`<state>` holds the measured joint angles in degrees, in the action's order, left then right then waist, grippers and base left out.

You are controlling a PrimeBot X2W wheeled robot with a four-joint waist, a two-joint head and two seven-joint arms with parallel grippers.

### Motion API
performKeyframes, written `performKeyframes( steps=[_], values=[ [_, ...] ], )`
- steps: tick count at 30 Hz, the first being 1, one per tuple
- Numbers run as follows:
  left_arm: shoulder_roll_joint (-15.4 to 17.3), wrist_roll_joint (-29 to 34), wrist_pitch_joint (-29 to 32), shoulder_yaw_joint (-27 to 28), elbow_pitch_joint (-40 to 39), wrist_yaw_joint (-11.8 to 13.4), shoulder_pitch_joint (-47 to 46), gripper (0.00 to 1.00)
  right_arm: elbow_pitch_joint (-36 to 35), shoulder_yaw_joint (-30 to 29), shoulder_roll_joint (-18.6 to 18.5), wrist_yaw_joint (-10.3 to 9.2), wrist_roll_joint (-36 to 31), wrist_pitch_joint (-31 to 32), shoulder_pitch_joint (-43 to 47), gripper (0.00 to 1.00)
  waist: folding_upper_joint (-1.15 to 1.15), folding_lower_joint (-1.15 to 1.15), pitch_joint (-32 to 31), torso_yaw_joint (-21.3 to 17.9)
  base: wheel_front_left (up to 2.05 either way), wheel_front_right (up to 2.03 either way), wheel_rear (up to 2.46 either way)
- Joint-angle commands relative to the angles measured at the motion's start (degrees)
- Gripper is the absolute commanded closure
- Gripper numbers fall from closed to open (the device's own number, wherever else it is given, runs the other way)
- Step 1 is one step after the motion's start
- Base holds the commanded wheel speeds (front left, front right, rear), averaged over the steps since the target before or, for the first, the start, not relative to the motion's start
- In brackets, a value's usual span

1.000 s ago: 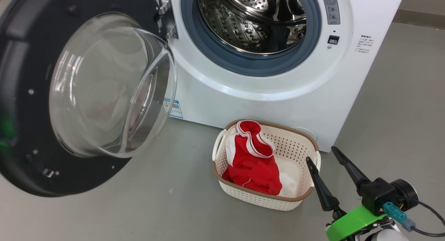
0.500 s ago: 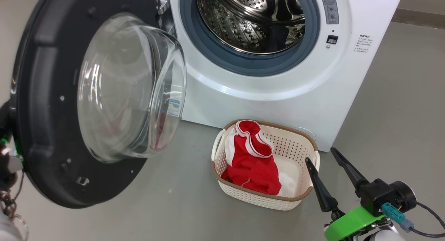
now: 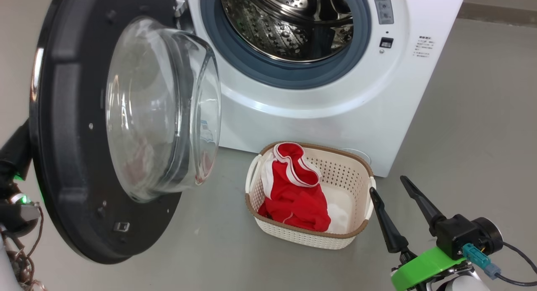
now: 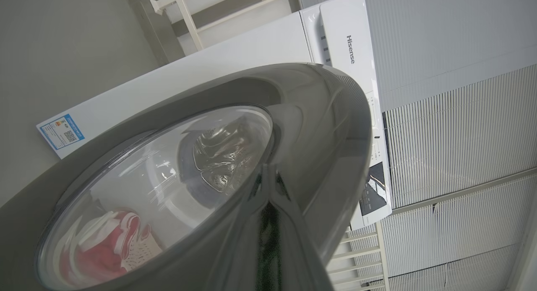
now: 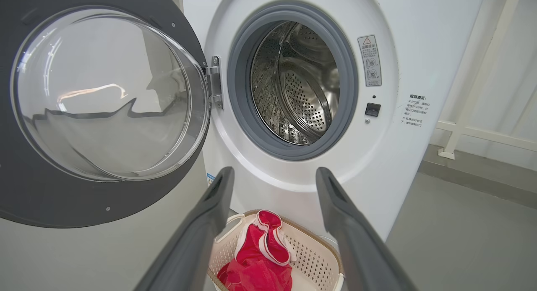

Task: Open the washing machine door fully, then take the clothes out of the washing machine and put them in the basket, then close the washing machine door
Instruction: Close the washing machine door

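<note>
The washing machine door [image 3: 71,114] stands half open, its glass bowl [image 3: 159,106] bulging toward the white washing machine [image 3: 314,110]. My left gripper [image 4: 267,186] is shut, its fingers pressed on the door's glossy outer rim [image 4: 327,156]. That arm's dark wrist [image 3: 14,156] shows behind the door's left edge. The steel drum [image 3: 285,26] holds no fabric that I can see. The red clothes [image 3: 293,190] lie in the cream basket [image 3: 356,161] on the floor before the machine. My right gripper [image 3: 387,184] hangs open just right of the basket, holding nothing, and also shows in the right wrist view [image 5: 273,173].
Grey floor [image 3: 470,114] spreads around the machine and basket. A white rail frame [image 5: 474,114] stands to the machine's right, against the wall. A ribbed wall panel [image 4: 461,114] is behind the machine.
The door has swung toward the machine's opening, and my left arm has come into view behind its edge. The head camera has shifted a little. My right gripper has held still.
</note>
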<state>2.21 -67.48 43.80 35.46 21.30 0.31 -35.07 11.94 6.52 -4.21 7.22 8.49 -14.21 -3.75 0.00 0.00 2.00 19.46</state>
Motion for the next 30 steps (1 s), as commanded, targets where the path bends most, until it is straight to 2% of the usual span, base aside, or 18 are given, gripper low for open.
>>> performKeyframes(
  steps=[1,4,13,22,30],
  values=[
    [0.96,-2.01,0.69,-0.25,-3.7,0.84,1.19,1.0,-1.29,1.02,-0.1,0.26,-0.17,-0.65,-2.49,0.0,0.0,0.0,0.66,-0.73,0.0,0.0,0.0],
    [0.73,-5.69,-0.22,-1.74,-6.7,2.11,2.88,1.0,-1.23,0.7,0.04,0.26,-0.02,-0.69,-2.87,0.0,0.0,0.0,1.09,-1.44,0.0,0.0,0.0],
    [0.68,-16.45,-6.58,-11.39,-13.94,5.03,8.91,1.0,-0.67,-0.12,0.13,0.26,-0.03,-0.76,-3.41,0.0,0.0,0.0,1.51,-3.69,0.0,0.0,0.0],
    [0.67,-20.86,-10.45,-18.05,-20.74,6.88,12.97,1.0,-1.03,-0.07,0.34,0.26,0.21,-0.78,-3.65,0.0,0.0,0.0,2.11,-5.4,0.0,0.0,0.0],
    [0.67,-22.9,-13.3,-20.82,-23.67,7.29,15.25,1.0,-1.35,0.18,0.52,0.26,0.4,-0.78,-3.86,0.0,0.0,0.0,2.41,-7.5,0.0,0.0,0.0]
  ],
)
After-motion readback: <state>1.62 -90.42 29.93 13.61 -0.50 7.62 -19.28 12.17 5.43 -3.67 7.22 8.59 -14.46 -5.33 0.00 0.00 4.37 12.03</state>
